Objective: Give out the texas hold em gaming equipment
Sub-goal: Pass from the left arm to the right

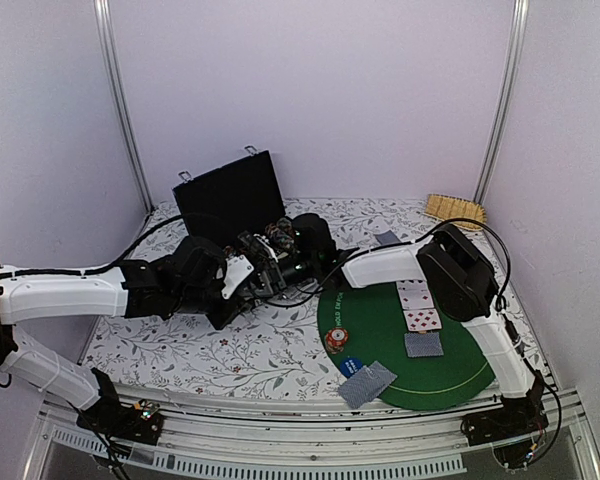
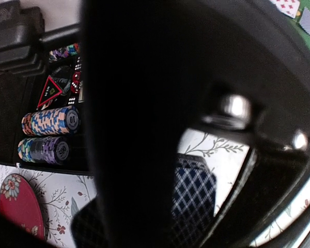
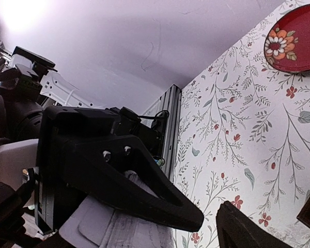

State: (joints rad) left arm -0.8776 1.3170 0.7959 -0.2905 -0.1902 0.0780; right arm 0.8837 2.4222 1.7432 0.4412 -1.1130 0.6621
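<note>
Where both arms crowd over the bench [image 1: 230, 350], the black case [image 1: 230, 195] is half hidden. On the green mat [image 1: 450, 375] lie cards [image 1: 417, 305]. The right fingers [image 3: 144, 191] stand spread, holding nothing. 1 of the left fingers [image 2: 134, 129] blots out most of its view; a checked card [image 2: 194, 206] peeks from behind it, pinched or not I cannot tell. At least 3 chip stacks [image 2: 51, 121] sit in the case.

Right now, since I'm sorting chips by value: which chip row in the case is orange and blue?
The row marked 10, the second one from the red dish; the purple-green row lies between them.
</note>
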